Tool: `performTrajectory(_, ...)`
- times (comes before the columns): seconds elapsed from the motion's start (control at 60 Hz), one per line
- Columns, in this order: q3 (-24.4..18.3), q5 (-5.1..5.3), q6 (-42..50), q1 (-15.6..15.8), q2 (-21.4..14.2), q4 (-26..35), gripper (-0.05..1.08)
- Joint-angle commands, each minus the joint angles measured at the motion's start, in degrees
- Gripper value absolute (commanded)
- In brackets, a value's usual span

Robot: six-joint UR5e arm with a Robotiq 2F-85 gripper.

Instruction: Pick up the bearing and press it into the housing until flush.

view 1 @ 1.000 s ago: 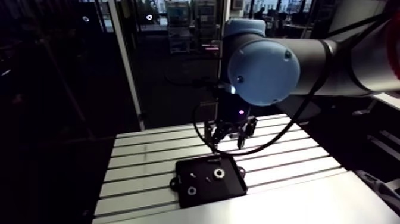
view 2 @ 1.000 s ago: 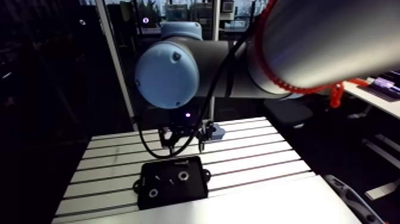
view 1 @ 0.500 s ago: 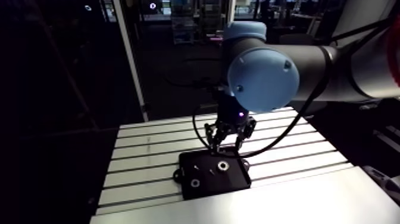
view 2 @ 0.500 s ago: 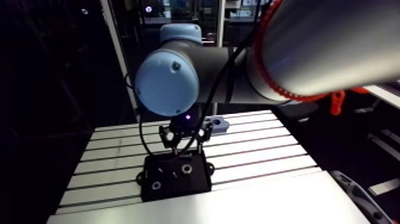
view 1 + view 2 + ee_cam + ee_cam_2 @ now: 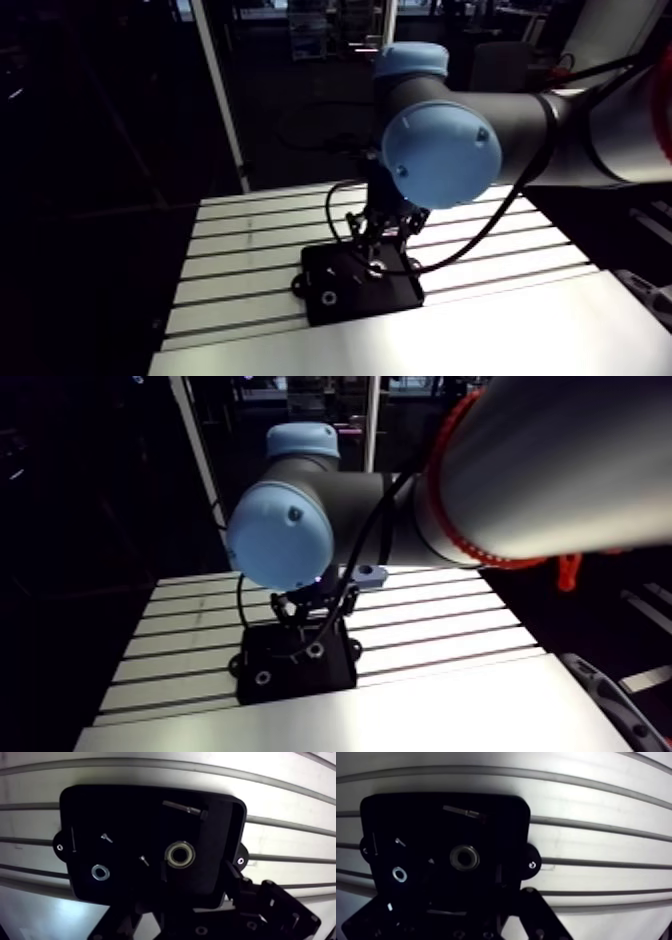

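Gripper (image 5: pixel 384 243) has come down since the earlier frame and now hangs low over the black tray (image 5: pixel 130 812) on the table (image 5: pixel 290 807). Its fingers are spread with nothing between them. Bearing (image 5: pixel 179 854) lies flat inside the tray, right of the tray's centre, just ahead of the gripper, not touched. Also in the tray: washer (image 5: pixel 100 872) at a near corner, bolt (image 5: pixel 185 808) by the far edge.

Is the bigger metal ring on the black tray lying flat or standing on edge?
Lying flat: in the wrist view the round metal bearing shows its whole circle and centre hole on the black tray.
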Motion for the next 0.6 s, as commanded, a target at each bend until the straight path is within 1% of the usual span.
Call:
performTrajectory(0.017,0.9,-1.07,-0.1,0.3,1.0,-1.8,0.38)
performTrajectory(0.6,1.4,-0.72,0.2,1.2,2.0,-2.1,0.38)
